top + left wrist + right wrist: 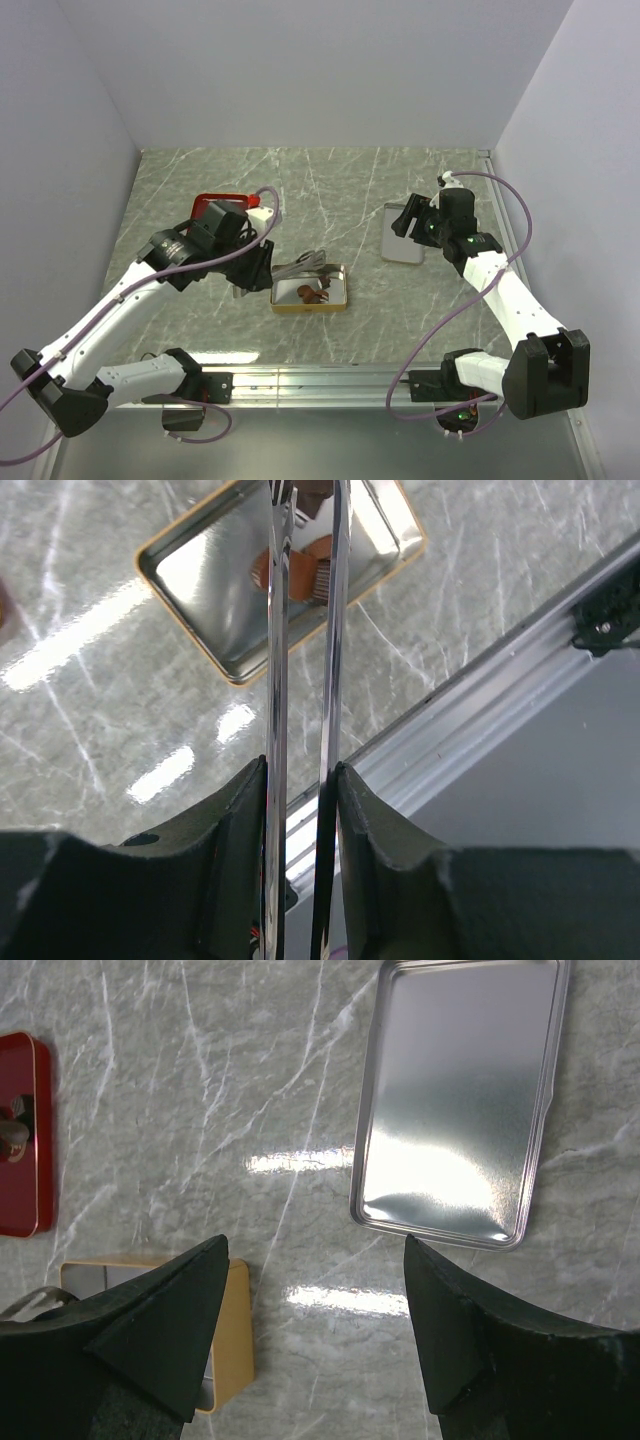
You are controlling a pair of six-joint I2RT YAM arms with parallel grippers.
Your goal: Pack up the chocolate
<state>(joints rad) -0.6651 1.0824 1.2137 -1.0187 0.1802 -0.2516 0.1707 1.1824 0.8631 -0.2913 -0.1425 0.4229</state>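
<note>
My left gripper (255, 265) is shut on metal tongs (303, 264), whose two blades (278, 630) reach out over an open gold tin (340, 302). Dark brown chocolate lumps (310, 293) lie in that tin. In the left wrist view they show around the blades (318, 565), and I cannot tell whether the tips grip one. A red tin (212, 201) behind the left gripper holds more chocolate (12, 1132). My right gripper (415, 222) is open and empty, hovering above a silver lid (455, 1100).
The silver lid (403, 237) lies right of the gold tin (228, 1330). The red tin (20, 1150) sits at back left. An aluminium rail (480, 680) runs along the table's near edge. White walls close the sides and back.
</note>
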